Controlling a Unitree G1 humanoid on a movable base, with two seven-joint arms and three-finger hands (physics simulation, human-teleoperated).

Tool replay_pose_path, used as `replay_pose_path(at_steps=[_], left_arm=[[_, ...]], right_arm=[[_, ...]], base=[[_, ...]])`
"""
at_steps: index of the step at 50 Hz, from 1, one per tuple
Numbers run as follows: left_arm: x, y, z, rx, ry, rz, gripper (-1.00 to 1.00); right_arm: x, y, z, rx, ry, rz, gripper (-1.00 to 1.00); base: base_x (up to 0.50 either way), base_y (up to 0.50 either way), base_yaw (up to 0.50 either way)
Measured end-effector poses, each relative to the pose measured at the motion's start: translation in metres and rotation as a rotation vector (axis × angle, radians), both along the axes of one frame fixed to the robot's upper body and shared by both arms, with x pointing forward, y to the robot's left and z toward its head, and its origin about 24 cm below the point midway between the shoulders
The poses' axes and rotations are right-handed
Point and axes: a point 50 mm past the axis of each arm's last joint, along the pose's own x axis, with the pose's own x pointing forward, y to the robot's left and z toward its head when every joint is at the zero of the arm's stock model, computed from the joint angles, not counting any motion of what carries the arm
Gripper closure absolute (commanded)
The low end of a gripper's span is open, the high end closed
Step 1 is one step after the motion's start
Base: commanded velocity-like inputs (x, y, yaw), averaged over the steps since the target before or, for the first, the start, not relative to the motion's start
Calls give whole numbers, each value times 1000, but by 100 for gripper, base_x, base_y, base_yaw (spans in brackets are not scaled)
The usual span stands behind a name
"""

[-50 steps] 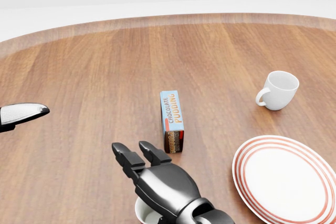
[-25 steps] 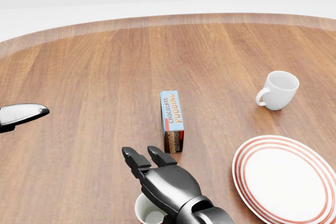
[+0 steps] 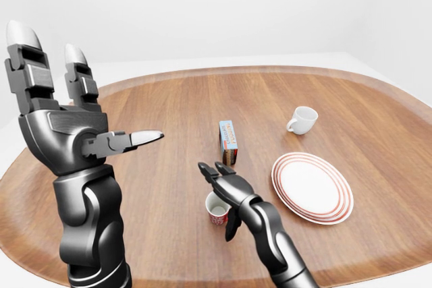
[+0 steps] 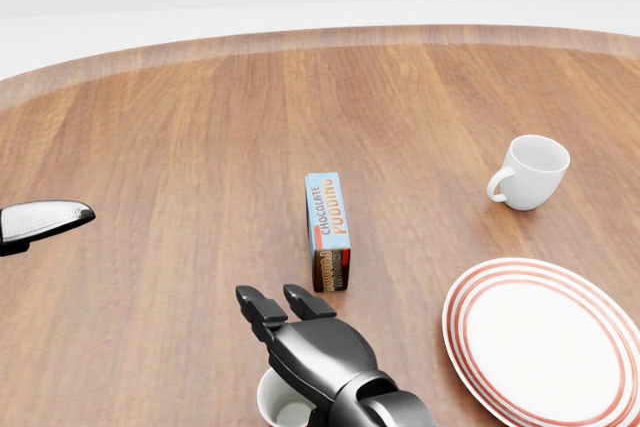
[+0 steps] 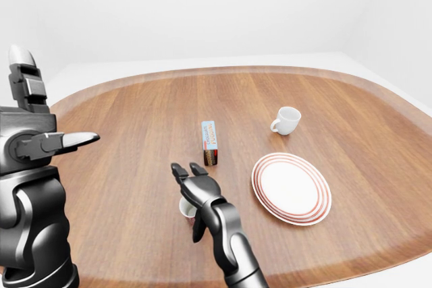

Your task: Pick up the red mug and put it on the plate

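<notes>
The red mug [image 3: 216, 209], white inside, stands upright near the bottom middle of the left-eye view. My black right hand [image 3: 221, 193] hovers over it, open: two fingers [image 3: 210, 169] reach past its rim and the thumb hangs down its right side. I cannot tell whether they touch it. In the head view the hand [image 4: 300, 342] hides most of the mug [image 4: 279, 409]. The white plate with red rings [image 3: 312, 187] lies to the right of the mug. My left hand [image 3: 81, 99] is raised at the left, open and holding nothing.
A chocolate pudding box [image 3: 228, 141] stands just above the right hand's fingertips in the left-eye view. A white mug [image 3: 302, 119] sits above the plate. The round wooden table [image 3: 155, 119] has a raised rim, with white floor beyond.
My right hand has drawn back toward the bottom of the head view, fingertips now nearer to the pudding box and more over the mug. The left hand stays still.
</notes>
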Motion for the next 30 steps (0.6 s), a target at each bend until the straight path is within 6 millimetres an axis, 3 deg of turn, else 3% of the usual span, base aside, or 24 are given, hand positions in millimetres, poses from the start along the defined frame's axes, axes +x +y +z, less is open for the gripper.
replay_pose_path(at_steps=[30], left_arm=[[-1,-1,-1,1,4,-3,-100]], right_arm=[[12,2,-12,-35,-21,-41,-100]], base=[[0,0,0]])
